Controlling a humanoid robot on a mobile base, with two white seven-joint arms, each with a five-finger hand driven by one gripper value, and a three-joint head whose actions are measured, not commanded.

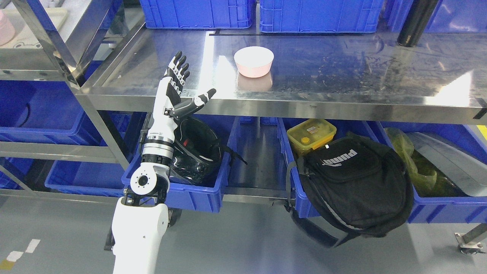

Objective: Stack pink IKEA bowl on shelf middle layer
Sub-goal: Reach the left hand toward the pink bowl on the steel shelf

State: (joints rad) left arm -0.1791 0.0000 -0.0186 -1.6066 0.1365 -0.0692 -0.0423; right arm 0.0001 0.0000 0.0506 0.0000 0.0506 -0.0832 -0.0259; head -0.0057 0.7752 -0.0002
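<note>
Left hand [179, 89], white and black with jointed fingers, raised at front edge of shiny stainless-steel shelf layer [342, 72]. Fingers [179, 68] straight and spread upward, thumb out to the right over the shelf lip; nothing held. Arm entering from lower left of head view.

Pink round plastic bowl [253, 61], white inside, upright on the steel layer, up and to the right of the hand, well apart from it, not touching. Faint reflection below it on the metal.

Further right and back from the hand: dark cylindrical bottle [416, 23] standing near shelf rear; small pale lettering near its base, too small to read. Blue plastic crates [198, 13] along the back.

Below hand level: glossy black helmet [196, 150] in a blue plastic bin [198, 194] just right of the forearm. Lower right: yellow lidded plastic box [311, 133], and black fabric backpack [354, 179] with white print, seen upside down, apparently "puma". Green plastic bag [409, 160] in far right bin.
</note>
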